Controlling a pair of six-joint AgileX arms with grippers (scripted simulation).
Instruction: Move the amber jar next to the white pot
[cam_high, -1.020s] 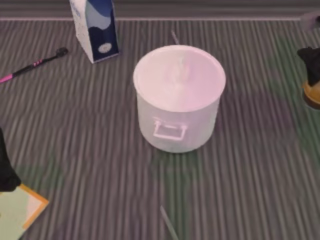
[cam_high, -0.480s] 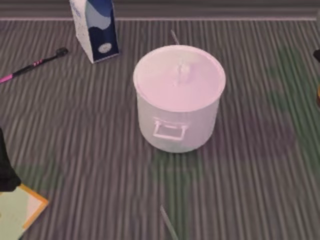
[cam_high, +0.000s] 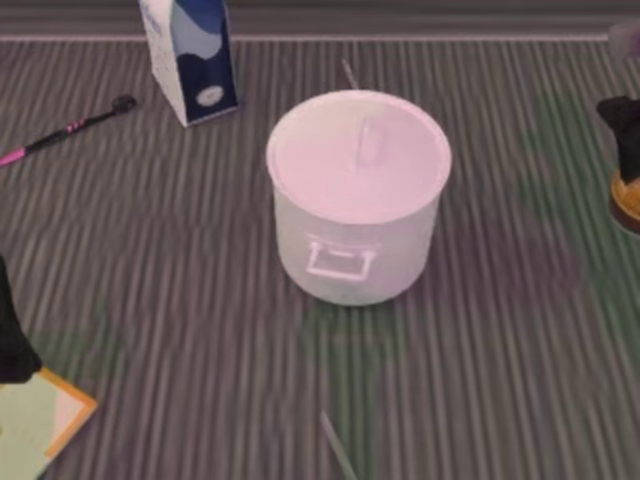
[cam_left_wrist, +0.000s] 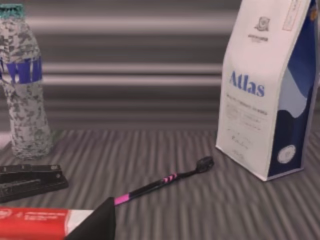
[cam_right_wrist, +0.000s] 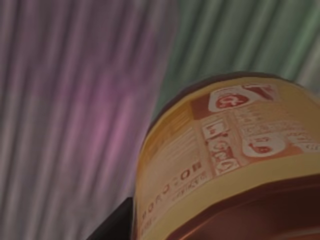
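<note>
Top view showed a counter covered in fine grey stripes, with a plain grey band along its far edge. The white pot stood near the middle, lid on, its rectangular handle facing the near side. A blue-and-white carton stood behind it to the left, a black-and-pink toothbrush lay at the far left, and an orange-edged card sat in the near-left corner beside the parked left arm. At the right edge the right end effector sat over the amber jar, well apart from the pot. Left wrist view took in the carton, the toothbrush, a water bottle, a black stapler and a red tube against a striped grey wall; whether the left end effector was apart or together could not be told. Right wrist view was filled by the jar's yellow-orange label, striped counter beyond; the right end effector appeared clamped on the jar.
</note>
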